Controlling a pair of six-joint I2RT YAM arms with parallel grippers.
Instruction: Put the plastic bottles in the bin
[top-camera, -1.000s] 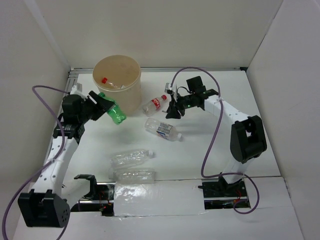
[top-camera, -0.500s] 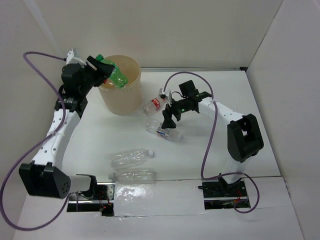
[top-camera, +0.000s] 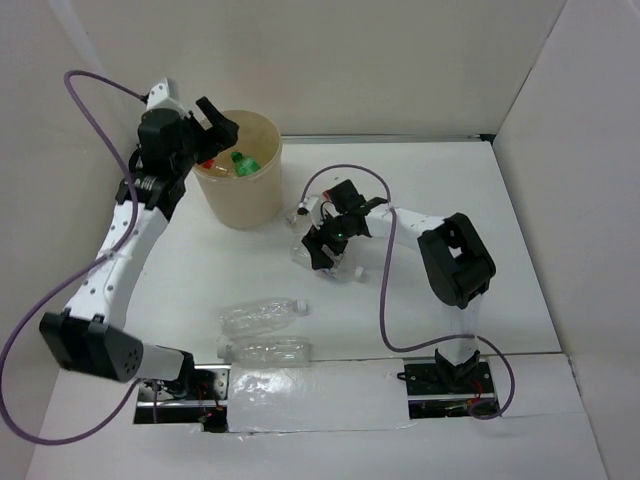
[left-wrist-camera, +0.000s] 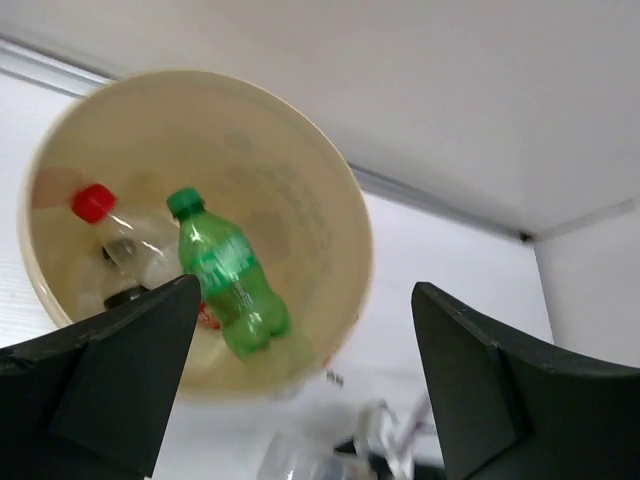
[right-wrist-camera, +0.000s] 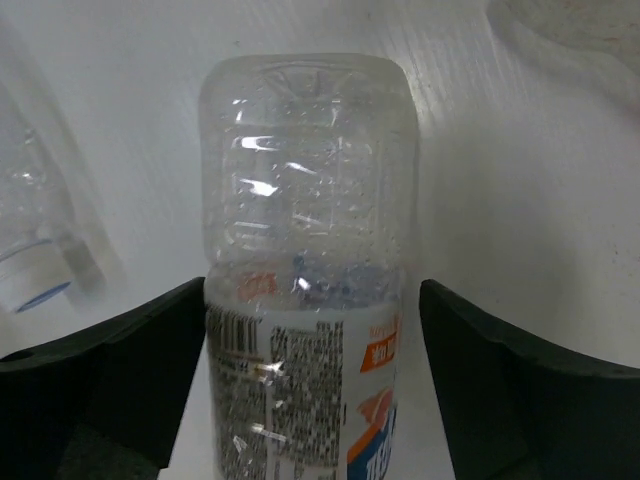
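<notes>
The left claw (left-wrist-camera: 305, 295) is wide open and holds nothing. It hangs just above the big round tan plastic bin (left-wrist-camera: 345, 200). Down inside the bin lies a small green plastic bottle (left-wrist-camera: 230, 275). Beside it lies a clear plastic bottle with a red cap (left-wrist-camera: 110, 225).

The right claw (right-wrist-camera: 312, 290) is wide open too and grips nothing. It is low over the white desk (top-camera: 200, 270), right of the bin. A clear plastic bottle with a printed label (right-wrist-camera: 305, 200) lies on the desk between its two fingers (right-wrist-camera: 120, 370). Another clear bottle with a red cap (right-wrist-camera: 35, 270) lies just beside it.

Two more clear crinkly bottles (top-camera: 262, 315) (top-camera: 265, 350) lie side by side near the front of the desk, well apart from both claws.
</notes>
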